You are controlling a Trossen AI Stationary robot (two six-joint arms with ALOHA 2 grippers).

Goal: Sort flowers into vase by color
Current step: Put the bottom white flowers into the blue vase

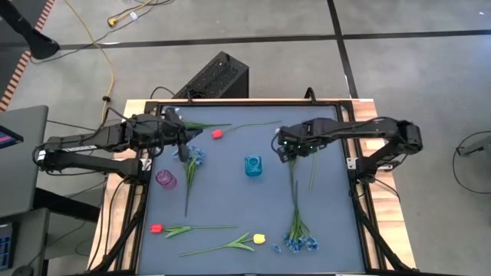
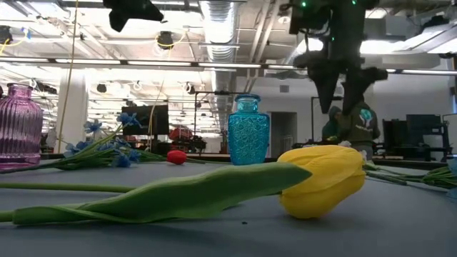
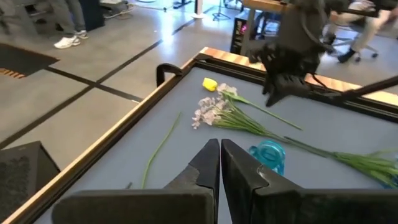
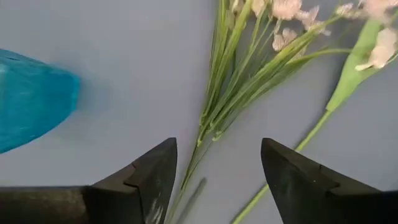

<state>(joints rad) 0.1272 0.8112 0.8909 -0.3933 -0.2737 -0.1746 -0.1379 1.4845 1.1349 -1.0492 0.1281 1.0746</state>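
Observation:
My right gripper [image 4: 217, 180] hangs open, fingers pointing down, above the green stems [image 4: 208, 124] of a pale blossom spray [image 1: 299, 241] that lies flat on the mat; the fingers stand either side of the stems and clear of them. My left gripper [image 3: 220, 163] is shut on nothing, high over the far left of the mat [image 1: 184, 147]. Under it lies a blue blossom spray [image 1: 192, 158]. A blue vase [image 1: 253, 165] stands mid-table and a purple vase [image 1: 166, 179] at the left. Two red tulips [image 1: 217, 134] [image 1: 157, 228] and two yellow tulips [image 1: 258, 239] lie on the mat.
A raised frame [image 1: 353, 184] rims the grey mat. The blue vase [image 4: 31, 102] stands close beside my right gripper. A yellow tulip lies beside the pale spray. People and furniture show in the room beyond the table.

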